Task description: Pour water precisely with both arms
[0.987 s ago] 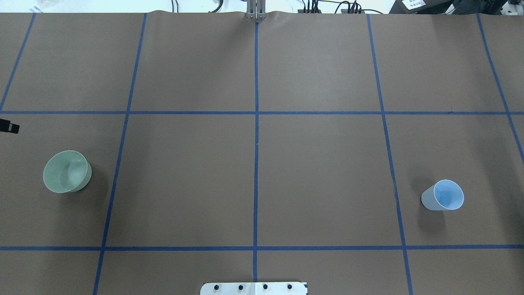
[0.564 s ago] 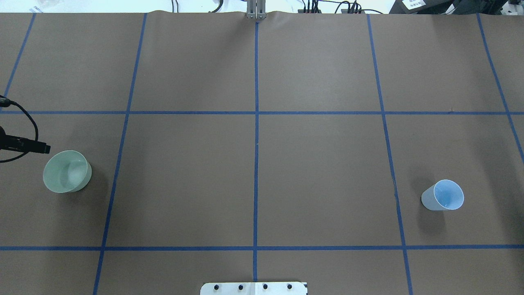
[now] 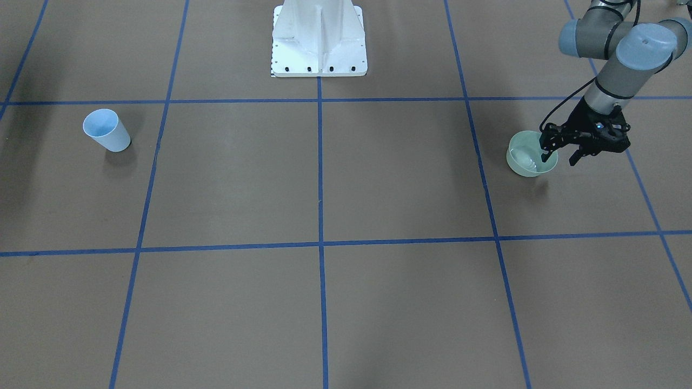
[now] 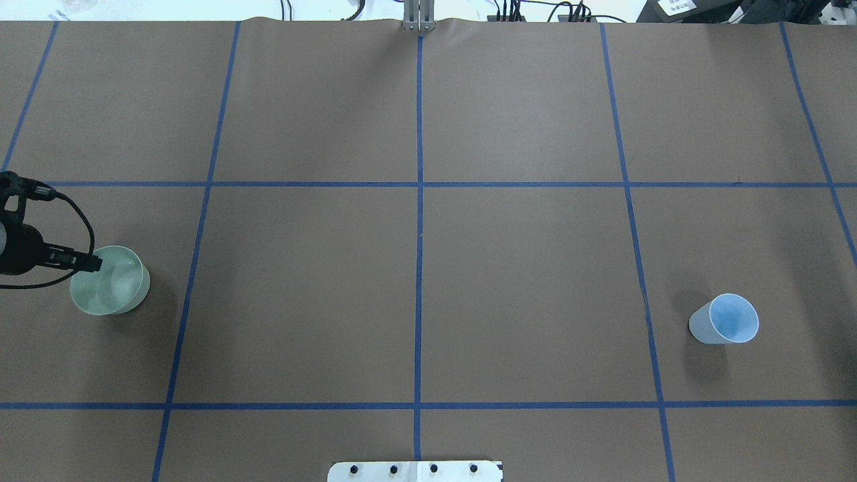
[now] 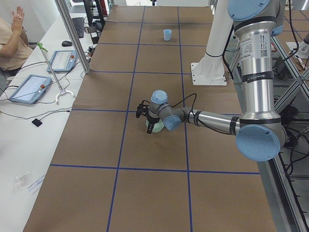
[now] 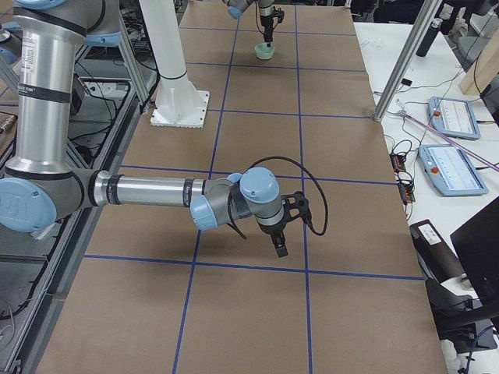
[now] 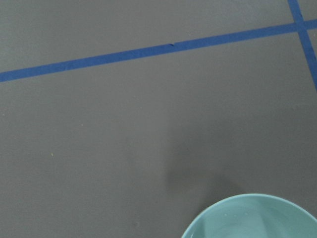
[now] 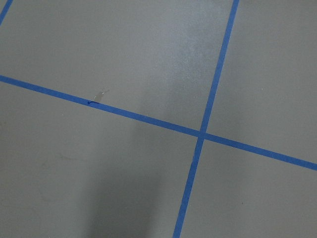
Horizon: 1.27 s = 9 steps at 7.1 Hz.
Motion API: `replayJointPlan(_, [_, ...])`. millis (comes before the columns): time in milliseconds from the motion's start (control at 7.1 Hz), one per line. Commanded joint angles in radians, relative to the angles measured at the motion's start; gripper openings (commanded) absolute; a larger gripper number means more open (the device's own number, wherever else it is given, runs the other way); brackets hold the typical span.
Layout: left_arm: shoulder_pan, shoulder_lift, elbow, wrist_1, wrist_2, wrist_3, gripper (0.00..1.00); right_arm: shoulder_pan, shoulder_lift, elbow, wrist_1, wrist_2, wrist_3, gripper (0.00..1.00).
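The left gripper (image 3: 560, 158) is spread over the bowl (image 3: 520, 168) rim and should be closed squarely, unhurriedly. The right gripper is open.

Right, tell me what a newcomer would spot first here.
The open black left claw hangs over the rim of a pale green plastic bowl on the robot's left. A pale blue plastic cup stands alone far off on the robot's right.

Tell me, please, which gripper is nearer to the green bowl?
Left. The left gripper is at the rim of the green bowl; the right gripper hangs far off, near the opposite end of the table.
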Motion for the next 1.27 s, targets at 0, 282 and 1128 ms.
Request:
replayJointPlan(0, [0.017,0.000,0.002,0.000,0.001,0.005,0.16,0.000,0.002,0.001,0.001,0.000,0.001,1.00])
replayJointPlan(282, [0.014,-0.002,-0.077,0.009,-0.025,0.003,0.00,0.000,0.003,0.001,0.001,0.000,0.001,1.00])
replayJointPlan(1128, [0.065,-0.436,-0.121,0.394,-0.142,-0.135,0.00,0.000,0.000,-0.007,-0.001,0.002,0.001,1.00])
